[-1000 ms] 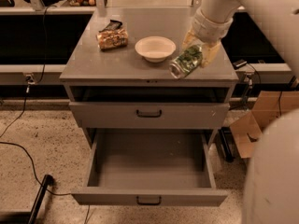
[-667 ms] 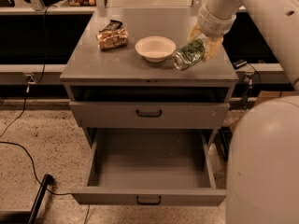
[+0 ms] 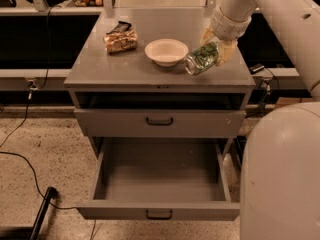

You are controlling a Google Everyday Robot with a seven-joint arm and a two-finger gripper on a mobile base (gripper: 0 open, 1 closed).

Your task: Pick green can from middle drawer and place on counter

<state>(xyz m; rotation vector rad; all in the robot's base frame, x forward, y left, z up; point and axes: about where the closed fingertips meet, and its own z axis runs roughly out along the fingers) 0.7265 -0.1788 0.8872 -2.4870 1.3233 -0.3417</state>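
Observation:
My gripper [image 3: 215, 48] is over the right side of the counter [image 3: 130, 69], opening around the green can [image 3: 201, 59]. The can lies tilted, its silver end pointing left toward the white bowl, just above or touching the counter surface; I cannot tell which. The middle drawer [image 3: 159, 171] is pulled fully out at the bottom of the cabinet and its tray holds nothing. Its small dark bar handle [image 3: 159, 214] shows on the front.
A white bowl [image 3: 166, 51] sits mid-counter just left of the can. A snack bag [image 3: 120, 40] lies at the counter's back left. The closed drawer front [image 3: 160, 122] is above the open drawer. My white base fills the lower right. A black cable runs on the floor at left.
The gripper and can have shifted slightly back and right over the counter. The view of the cabinet is unchanged, but my base now covers more of the right side.

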